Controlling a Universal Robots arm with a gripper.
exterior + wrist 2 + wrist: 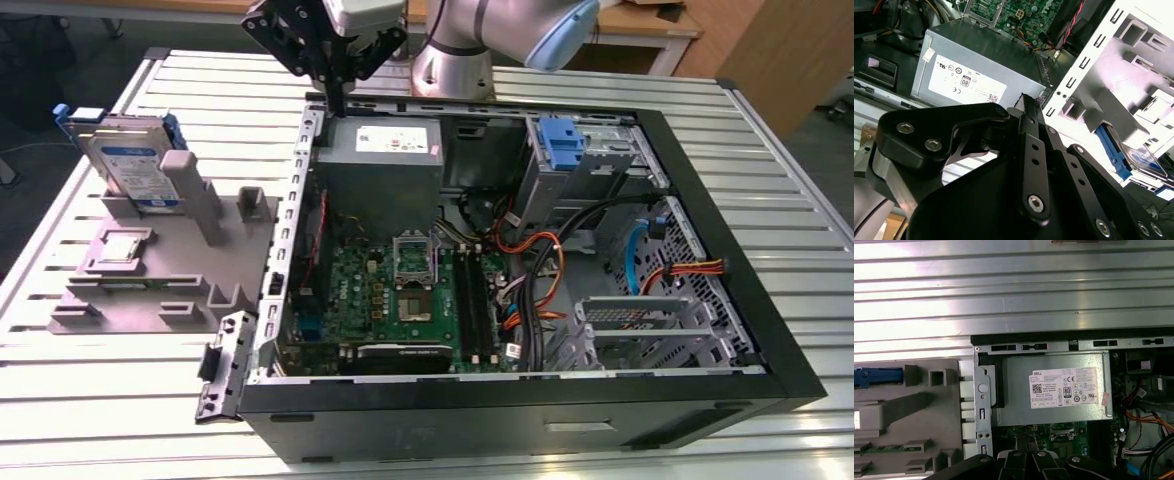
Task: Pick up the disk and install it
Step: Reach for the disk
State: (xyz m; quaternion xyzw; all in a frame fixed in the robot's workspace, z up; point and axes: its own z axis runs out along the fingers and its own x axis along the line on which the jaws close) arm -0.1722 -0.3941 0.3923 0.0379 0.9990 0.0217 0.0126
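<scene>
1. In the exterior view the gripper (335, 105) hangs just above the power-supply box (380, 150), its claw pinched closed and empty.
2. The disk (134, 162) stands upright in a grey fixture (147, 270), well apart from that box, with the case wall (299, 200) between them.
3. The first wrist view shows the disk's blue carrier edge-on.

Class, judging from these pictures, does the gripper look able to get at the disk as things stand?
Probably yes. The disk stands upright in the grey holder outside the computer case, top edge uncovered; the gripper hangs above the case's corner, with open space between them.
</scene>
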